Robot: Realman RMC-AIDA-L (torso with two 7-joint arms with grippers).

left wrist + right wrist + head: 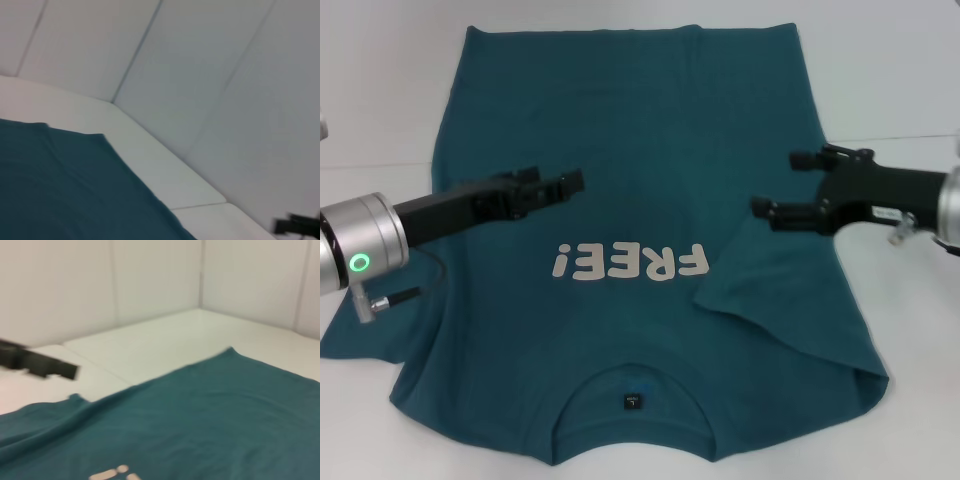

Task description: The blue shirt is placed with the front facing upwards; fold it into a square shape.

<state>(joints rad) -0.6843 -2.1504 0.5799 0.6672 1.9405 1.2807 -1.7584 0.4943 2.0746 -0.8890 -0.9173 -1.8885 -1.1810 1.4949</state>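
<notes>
Left gripper (563, 183): fingers wide open, holding nothing, raised above the shirt's left half; the arm reaches in low and nearly level from the table's left edge, pointing toward the middle. Right gripper (782, 186): two fingers set apart, one above the other in the head view, empty, hovering just over the shirt's right edge; this arm comes in level from the table's right edge. Blue shirt (640, 150): spread front up across the middle of the white table (900, 80), collar and dark neck label (634, 402) toward the near edge, hem toward the far edge, white "FREE!" lettering (628, 263) face up. The right sleeve (760, 275) lies folded inward over the body; the left sleeve (365, 325) lies flat, spread toward the left edge
</notes>
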